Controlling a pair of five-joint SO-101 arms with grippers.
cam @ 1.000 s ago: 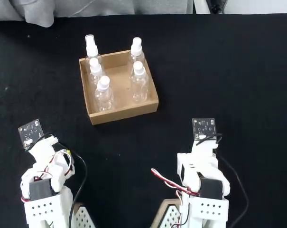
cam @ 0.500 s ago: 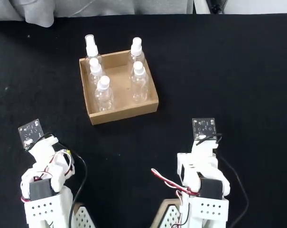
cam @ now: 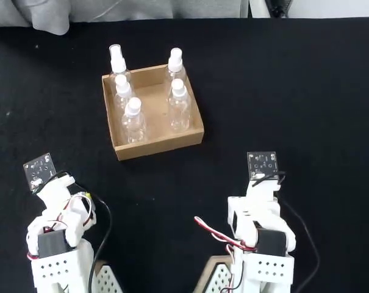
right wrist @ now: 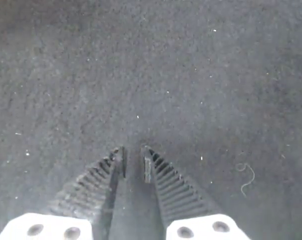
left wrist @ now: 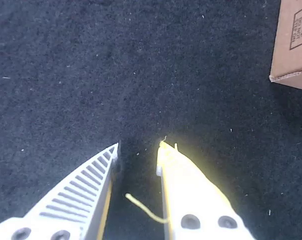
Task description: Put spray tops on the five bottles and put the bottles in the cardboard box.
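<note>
Found the left gripper (left wrist: 137,146) narrowly parted and empty over bare worktop (cam: 294,91); the right gripper (right wrist: 133,149) nearly closed, also empty. Farther off, ahead and roughly between both arms, noted the cardboard box (cam: 160,145) with five spray-topped bottles (cam: 179,110) upright, long axes vertical. Saw that the far-corner bottle stood inside the rim. Judged little left to fetch.

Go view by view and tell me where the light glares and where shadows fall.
High view: the white spray tops shine bright against the black table. Left wrist view: the left claw is brightly lit on one side, with dark shadow on the table beneath. Right wrist view: shadow pools on the table around the right claw.
</note>
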